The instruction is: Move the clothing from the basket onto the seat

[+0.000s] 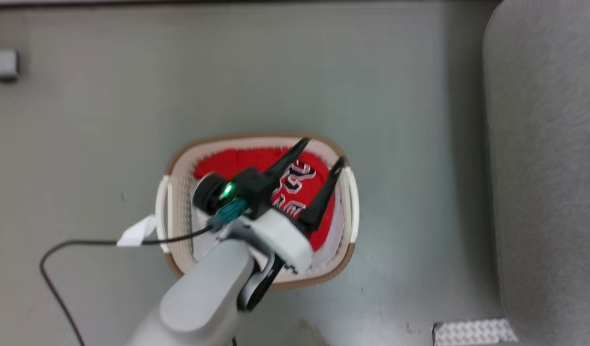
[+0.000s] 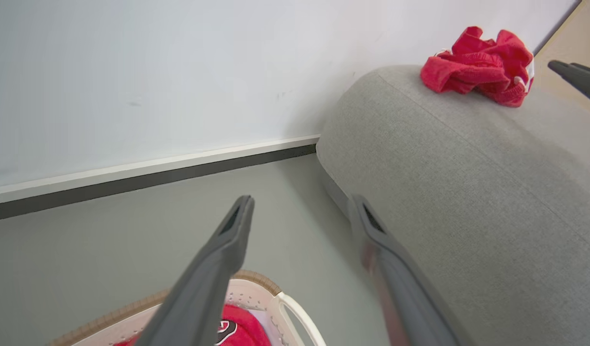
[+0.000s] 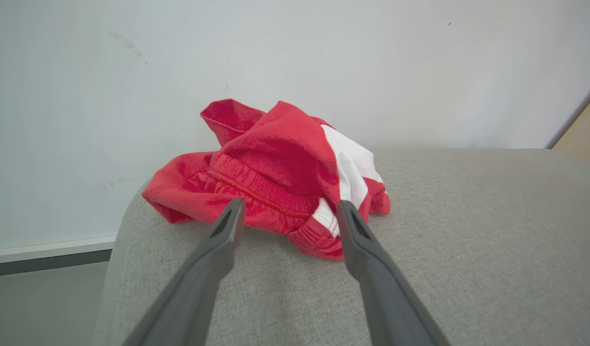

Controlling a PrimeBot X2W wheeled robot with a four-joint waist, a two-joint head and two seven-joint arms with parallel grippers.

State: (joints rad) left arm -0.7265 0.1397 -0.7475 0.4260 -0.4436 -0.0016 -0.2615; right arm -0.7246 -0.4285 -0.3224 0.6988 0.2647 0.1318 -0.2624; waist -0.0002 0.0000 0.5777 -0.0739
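The cream basket (image 1: 179,202) with a brown rim stands on the floor, holding a red jersey (image 1: 237,161) with black-and-white lettering. My left gripper (image 1: 324,151) hovers above it, open and empty; the left wrist view shows the basket rim (image 2: 285,300) below its fingers (image 2: 232,230). On the grey seat (image 3: 468,240) lies a crumpled red garment (image 3: 276,187) with white trim. My right gripper (image 3: 288,209) stands open just in front of it, fingers apart and free of the cloth. The same garment (image 2: 477,67) lies on the seat (image 2: 468,182), with a right fingertip (image 2: 573,74) beside it.
The seat's rounded edge (image 1: 545,168) runs down the right of the head view. A black cable (image 1: 74,245) with a white tag (image 1: 136,230) trails left of the basket. A textured plate (image 1: 473,331) lies at the lower right. A wall with a dark baseboard (image 2: 155,175) stands behind.
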